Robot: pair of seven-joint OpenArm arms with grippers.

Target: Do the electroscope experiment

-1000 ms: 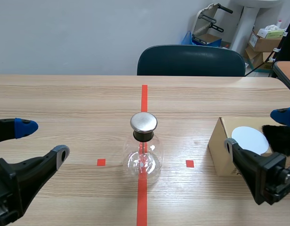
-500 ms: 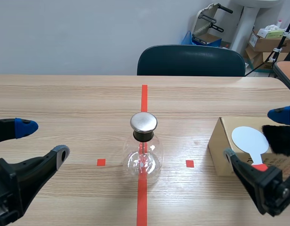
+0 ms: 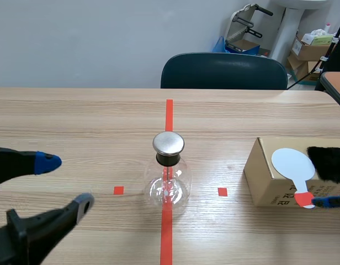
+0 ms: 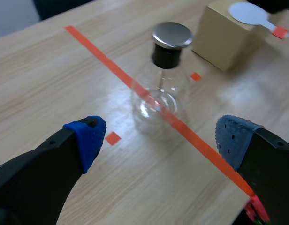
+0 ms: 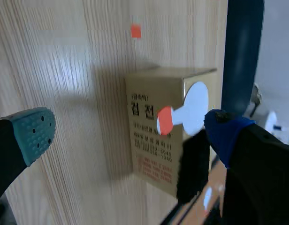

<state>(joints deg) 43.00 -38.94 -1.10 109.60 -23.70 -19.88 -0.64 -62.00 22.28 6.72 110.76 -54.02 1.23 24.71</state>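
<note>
A: Layout, and why?

B: The surface [image 3: 76, 116] carries the box [image 3: 266, 176] at the robot's right. It probably serves as a stand: the paddle [image 3: 291, 163] lies on top with its red handle overhanging, likely for an easy pinch. The electroscope flask [image 3: 168, 185] stands mid-surface, between the arms.

A: Fingers?

B: Left gripper [image 4: 161, 140] is spread, facing the flask. Right gripper [image 5: 130, 133] is spread with the paddle handle beyond its fingertips; nothing is gripped.
</note>
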